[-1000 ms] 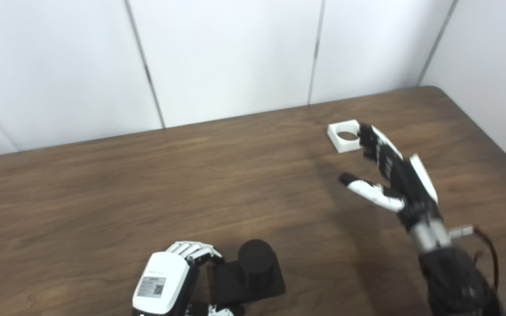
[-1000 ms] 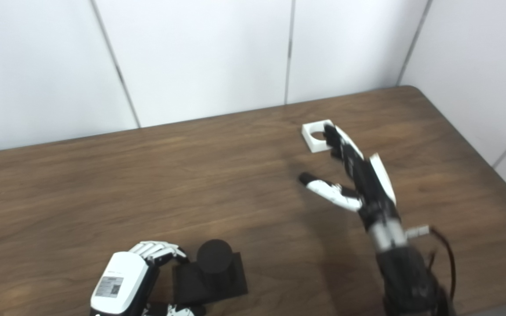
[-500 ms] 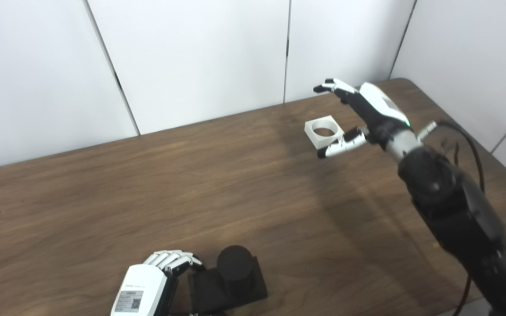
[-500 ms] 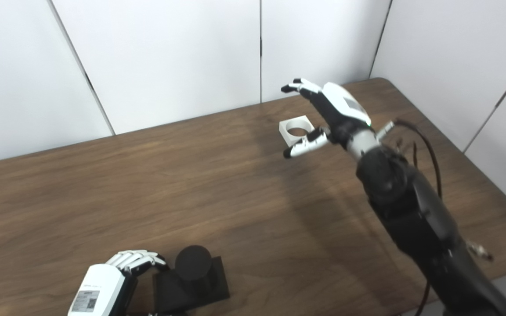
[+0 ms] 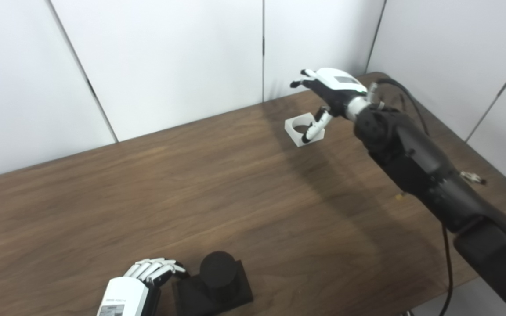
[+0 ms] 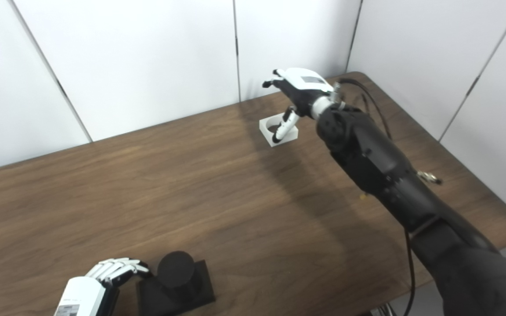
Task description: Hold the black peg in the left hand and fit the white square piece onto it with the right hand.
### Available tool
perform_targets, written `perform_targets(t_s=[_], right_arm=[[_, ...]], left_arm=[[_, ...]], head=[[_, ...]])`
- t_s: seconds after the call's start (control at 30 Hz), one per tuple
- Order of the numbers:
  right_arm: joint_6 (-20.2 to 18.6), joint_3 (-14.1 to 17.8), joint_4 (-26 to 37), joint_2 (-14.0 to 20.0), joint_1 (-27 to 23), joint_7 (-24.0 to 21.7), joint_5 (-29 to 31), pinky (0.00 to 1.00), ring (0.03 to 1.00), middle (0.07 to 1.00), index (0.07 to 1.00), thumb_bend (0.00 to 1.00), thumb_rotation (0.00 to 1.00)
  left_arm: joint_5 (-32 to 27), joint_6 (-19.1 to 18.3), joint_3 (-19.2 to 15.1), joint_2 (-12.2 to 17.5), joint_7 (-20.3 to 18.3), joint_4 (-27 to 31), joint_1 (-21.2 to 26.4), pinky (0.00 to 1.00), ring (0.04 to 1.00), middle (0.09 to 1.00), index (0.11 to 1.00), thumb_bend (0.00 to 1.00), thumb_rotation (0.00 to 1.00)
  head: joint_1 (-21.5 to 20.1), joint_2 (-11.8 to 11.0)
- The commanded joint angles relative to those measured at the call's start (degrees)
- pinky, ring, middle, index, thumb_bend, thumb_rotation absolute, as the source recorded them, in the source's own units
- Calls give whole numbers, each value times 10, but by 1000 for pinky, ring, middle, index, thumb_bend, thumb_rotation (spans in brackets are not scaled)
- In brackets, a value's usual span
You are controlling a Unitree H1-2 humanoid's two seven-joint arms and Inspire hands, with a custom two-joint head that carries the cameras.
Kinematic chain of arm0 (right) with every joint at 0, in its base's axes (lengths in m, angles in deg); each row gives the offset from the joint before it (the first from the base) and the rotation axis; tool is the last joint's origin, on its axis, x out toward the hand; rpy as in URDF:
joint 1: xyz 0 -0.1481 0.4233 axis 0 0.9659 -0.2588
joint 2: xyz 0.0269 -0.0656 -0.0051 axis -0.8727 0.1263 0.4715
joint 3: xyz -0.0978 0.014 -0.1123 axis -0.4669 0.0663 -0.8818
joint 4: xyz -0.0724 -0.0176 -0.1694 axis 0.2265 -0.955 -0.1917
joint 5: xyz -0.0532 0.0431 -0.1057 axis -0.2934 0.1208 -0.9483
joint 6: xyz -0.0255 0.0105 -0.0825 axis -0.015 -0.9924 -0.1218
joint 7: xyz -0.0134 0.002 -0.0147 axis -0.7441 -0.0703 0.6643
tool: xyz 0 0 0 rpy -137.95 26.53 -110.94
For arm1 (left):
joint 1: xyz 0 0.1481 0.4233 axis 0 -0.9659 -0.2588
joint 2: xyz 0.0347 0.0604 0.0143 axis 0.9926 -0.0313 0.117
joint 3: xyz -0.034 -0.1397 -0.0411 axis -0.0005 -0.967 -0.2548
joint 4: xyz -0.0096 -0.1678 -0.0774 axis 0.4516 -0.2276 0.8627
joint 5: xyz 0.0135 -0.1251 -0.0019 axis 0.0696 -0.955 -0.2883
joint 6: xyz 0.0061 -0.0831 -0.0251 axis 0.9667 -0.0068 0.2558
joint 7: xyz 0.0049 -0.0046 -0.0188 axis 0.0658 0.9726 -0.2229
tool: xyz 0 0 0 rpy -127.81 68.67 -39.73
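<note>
Right of centre on the wooden table [image 5: 147, 193], near the back edge: white square piece [image 5: 299, 131], lying flat, round hole facing up. Above it: right hand [image 5: 330, 90], palm down, fingers [image 5: 302, 81] spread and reaching past the piece toward the wall panels [image 5: 169, 57], thumb [image 5: 316, 127] pointing down across the near right part of the piece. Not clear from either view whether the thumb touches the piece or only overlaps it in the line of sight. Nothing gripped; hand spread wide, empty. Right arm [image 5: 411, 149] black, stretched diagonally from the lower right corner across the table, a dark cable [image 5: 404, 94] looping beside the wrist.

At the near edge of the table, left of centre: black peg [image 5: 218, 270], a short upright cylinder on a square black base [image 5: 211, 296], standing on the tabletop. Just left of the base: left hand [image 5: 136, 285], white back facing up, fingers [image 5: 154, 268] curled toward the base's left edge. Contact between fingers and base not resolvable; lower part of the hand cut off by the frame edge, thumb hidden. Grip state of the left hand: cannot be determined.

Peg and white square piece well apart, at opposite ends of the table's depth.
</note>
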Motion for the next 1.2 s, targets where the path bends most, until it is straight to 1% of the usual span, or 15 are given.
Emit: perform_targets(t_s=[0.0, 0.13, 0.33, 0.5, 0.63, 0.73, 0.87, 0.93, 1.03, 1.17], right_arm=[[11, -4, -7, 29, -45, -10, -18, 976, 1000, 1000, 871, 920, 128], [1, -30, -50, 36, -82, -49, -33, 999, 1000, 1000, 864, 942, 146], [1, -67, -98, 37, -121, -89, -61, 1000, 1000, 1000, 859, 984, 195], [-11, -89, -98, 36, -141, -133, -79, 1000, 1000, 991, 851, 1000, 187], [-17, -91, -96, 31, -149, -155, -87, 1000, 1000, 983, 850, 994, 177], [-12, -93, -103, 28, -153, -157, -86, 1000, 1000, 985, 851, 997, 176], [2, -103, -128, 17, -162, -146, -89, 1000, 1000, 986, 857, 1000, 175], [4, -108, -141, 11, -167, -142, -89, 1000, 1000, 989, 857, 1000, 162], [12, -120, -160, 6, -174, -142, -94, 1000, 1000, 994, 857, 1000, 170], [17, -126, -175, 1, -176, -141, -98, 1000, 1000, 996, 855, 1000, 178]], left_arm=[[20, -24, -16, 31, -22, -24, -19, 760, 736, 698, 487, 521, 50], [20, -22, -16, 31, -20, -23, -20, 767, 738, 698, 487, 521, 50], [19, -24, -17, 29, -23, -19, -22, 770, 740, 698, 487, 521, 49], [21, -27, -17, 26, -24, -15, -22, 772, 740, 699, 487, 521, 49], [22, -27, -18, 24, -24, -13, -23, 769, 736, 697, 487, 521, 49], [24, -29, -18, 23, -26, -10, -23, 768, 736, 697, 487, 521, 50], [19, -18, -19, 24, -14, -16, -21, 762, 730, 692, 486, 521, 49], [20, -18, -19, 23, -13, -16, -22, 759, 726, 689, 486, 522, 49], [21, -20, -19, 22, -14, -13, -22, 756, 724, 687, 486, 522, 49], [18, -19, -19, 21, -12, -12, -23, 755, 724, 686, 486, 522, 49]], head=[[2, 2], [6, 3], [13, 6], [17, 7], [19, 7], [20, 7], [25, 8], [26, 8], [28, 10], [31, 12]])
